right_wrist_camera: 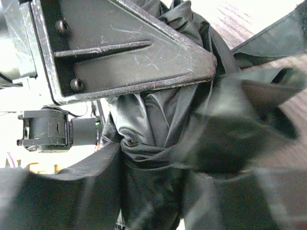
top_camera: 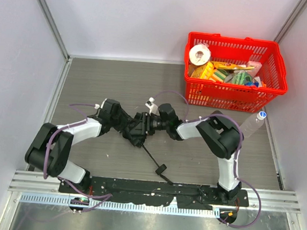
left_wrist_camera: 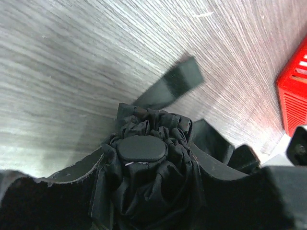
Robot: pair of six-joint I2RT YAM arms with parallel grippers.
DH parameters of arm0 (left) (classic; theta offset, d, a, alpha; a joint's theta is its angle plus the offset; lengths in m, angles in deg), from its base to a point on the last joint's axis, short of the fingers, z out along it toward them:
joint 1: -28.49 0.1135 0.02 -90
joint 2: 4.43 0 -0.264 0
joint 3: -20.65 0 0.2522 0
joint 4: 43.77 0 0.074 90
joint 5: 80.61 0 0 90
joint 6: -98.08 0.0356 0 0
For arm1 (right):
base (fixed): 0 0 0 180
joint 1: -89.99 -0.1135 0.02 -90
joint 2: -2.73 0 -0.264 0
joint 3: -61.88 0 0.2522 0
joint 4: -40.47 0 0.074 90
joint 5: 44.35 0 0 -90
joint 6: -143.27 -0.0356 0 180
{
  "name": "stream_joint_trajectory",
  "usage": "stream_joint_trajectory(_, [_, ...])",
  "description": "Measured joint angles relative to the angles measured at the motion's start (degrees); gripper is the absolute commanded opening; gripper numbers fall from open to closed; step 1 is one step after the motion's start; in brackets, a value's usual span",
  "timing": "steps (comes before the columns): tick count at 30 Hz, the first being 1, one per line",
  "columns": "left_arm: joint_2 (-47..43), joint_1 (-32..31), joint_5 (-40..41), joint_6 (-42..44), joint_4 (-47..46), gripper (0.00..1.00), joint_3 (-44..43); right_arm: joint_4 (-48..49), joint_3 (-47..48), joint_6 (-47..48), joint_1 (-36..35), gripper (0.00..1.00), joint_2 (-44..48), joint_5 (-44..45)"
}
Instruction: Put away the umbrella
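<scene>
The umbrella (top_camera: 140, 130) lies mid-table, its black fabric bunched between both arms. Its thin shaft (top_camera: 152, 156) runs toward the near edge and ends in the small black handle (top_camera: 160, 169). My left gripper (top_camera: 131, 126) is shut on the folded fabric from the left. In the left wrist view the round cap (left_wrist_camera: 142, 149) and crumpled cloth fill the space between the fingers (left_wrist_camera: 67, 175). My right gripper (top_camera: 149, 124) is opening around the same bundle from the right. Twisted fabric (right_wrist_camera: 158, 120) sits between its fingers (right_wrist_camera: 62, 187) in the right wrist view. A closing strap (left_wrist_camera: 170, 86) hangs loose.
A red basket (top_camera: 232, 40) full of groceries stands at the back right. A clear plastic bottle (top_camera: 253, 123) lies just in front of it. Side walls close in the table on the left and right. The left gripper's body (right_wrist_camera: 124, 43) looms close above the right wrist camera.
</scene>
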Motion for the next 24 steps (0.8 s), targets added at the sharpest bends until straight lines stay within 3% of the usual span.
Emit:
stream_joint_trajectory(5, [-7.82,0.98,-0.63,0.2,3.65,0.0,1.46,-19.63,2.97,5.27,-0.66,0.75,10.49,5.22])
stream_joint_trajectory(9, [-12.76,2.51,-0.79,0.22,6.08,0.0,1.27,-27.89,3.26,7.67,-0.28,0.76,18.18,8.26])
stream_joint_trajectory(18, [-20.41,3.15,0.28,1.73,7.87,0.0,0.79,-35.89,2.23,6.38,0.26,0.77,30.69,15.21])
stream_joint_trajectory(24, [-25.73,3.61,0.46,2.45,6.45,0.0,-0.5,-35.67,-1.07,0.87,4.44,0.79,37.57,19.91])
